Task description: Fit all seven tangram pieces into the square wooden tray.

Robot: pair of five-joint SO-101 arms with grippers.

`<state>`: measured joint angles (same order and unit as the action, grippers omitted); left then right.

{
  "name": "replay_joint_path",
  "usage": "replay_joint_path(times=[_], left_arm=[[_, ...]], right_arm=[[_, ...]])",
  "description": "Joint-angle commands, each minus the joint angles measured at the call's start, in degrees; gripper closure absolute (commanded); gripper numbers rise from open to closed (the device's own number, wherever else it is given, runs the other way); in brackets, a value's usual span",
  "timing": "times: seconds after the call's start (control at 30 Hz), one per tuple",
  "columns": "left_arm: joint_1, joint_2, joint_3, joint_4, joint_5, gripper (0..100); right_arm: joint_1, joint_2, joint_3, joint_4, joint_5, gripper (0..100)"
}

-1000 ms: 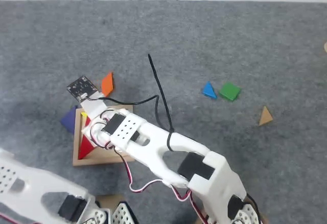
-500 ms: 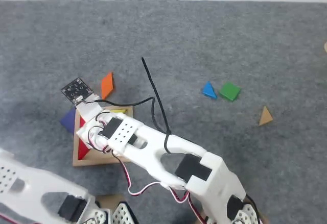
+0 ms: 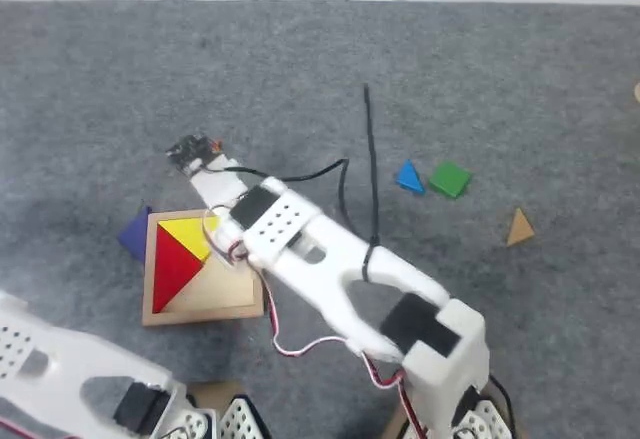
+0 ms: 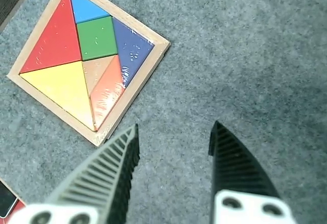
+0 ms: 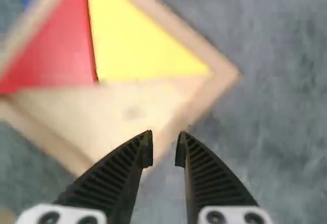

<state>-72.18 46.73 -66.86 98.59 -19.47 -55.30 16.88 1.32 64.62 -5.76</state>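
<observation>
Right gripper, jaws barely parted and empty, is hovering over the tray near its yellow triangle (all 7 likely light, stiff, slick: pinch opposite edges); left gripper is gaping.

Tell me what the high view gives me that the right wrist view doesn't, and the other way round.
The high view adds the loose pieces out on the mat: the blue triangle, the green square and the tan triangle. The right wrist view adds the right gripper, fingers slightly apart and empty, pointing at the unfilled part of the wooden tray. Both show the tray with the red triangle and yellow triangle seated side by side, and a dark blue piece beside it.
</observation>
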Motion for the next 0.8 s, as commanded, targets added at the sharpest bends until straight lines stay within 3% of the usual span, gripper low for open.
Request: replay_joint_path(times=[0.0, 0.23, 0.43, 0.53, 0.77], left_arm=[[0.0, -0.7, -1.8, 1.9, -0.3, 78], [-0.5, -0.7, -1.8, 2.0, -0.4, 78], [-1.1, -1.0, -1.8, 2.0, -0.4, 78], [-1.1, -0.8, -1.8, 2.0, -0.4, 78], [-0.7, -0.7, -1.8, 2.0, -0.4, 78]], right_arm=[[-0.1, -4.5, 3.7, -0.2, 1.8, 90.8], [0.2, -4.1, 16.2, -13.4, 1.9, 90.9], [6.9, -4.1, 17.5, -9.6, 2.4, 90.9], [9.8, -4.5, 20.2, -9.7, 6.6, 90.9], [11.8, -7.9, 24.8, -9.7, 8.1, 90.9]])
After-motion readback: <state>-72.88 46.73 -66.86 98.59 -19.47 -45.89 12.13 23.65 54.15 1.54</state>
